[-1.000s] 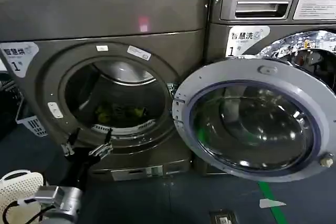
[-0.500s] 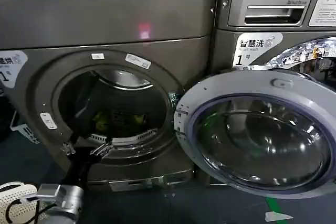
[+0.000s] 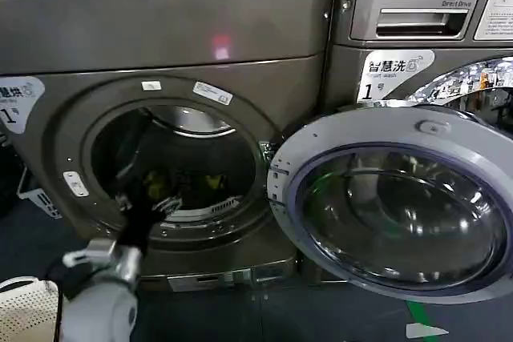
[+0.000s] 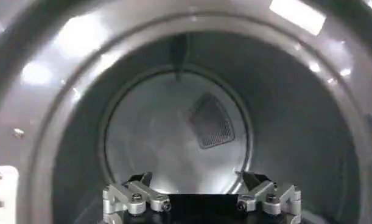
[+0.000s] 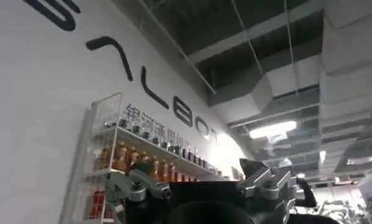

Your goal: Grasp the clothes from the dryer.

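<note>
Since a moment ago my left gripper [image 3: 148, 202] has pushed forward to just in front of the dryer's porthole; its fingers [image 4: 137, 196] are spread, holding nothing; the clothes [image 3: 212, 183] lie on the drum floor just beyond; my right gripper [image 5: 201, 182], fingers likewise apart, points toward a shelf of bottles [image 5: 122, 159].

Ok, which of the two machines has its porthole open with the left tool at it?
The bronze-grey dryer, not the LG machine. Its glass door is swung open and the left tool sits at the porthole, near the clothes.
</note>
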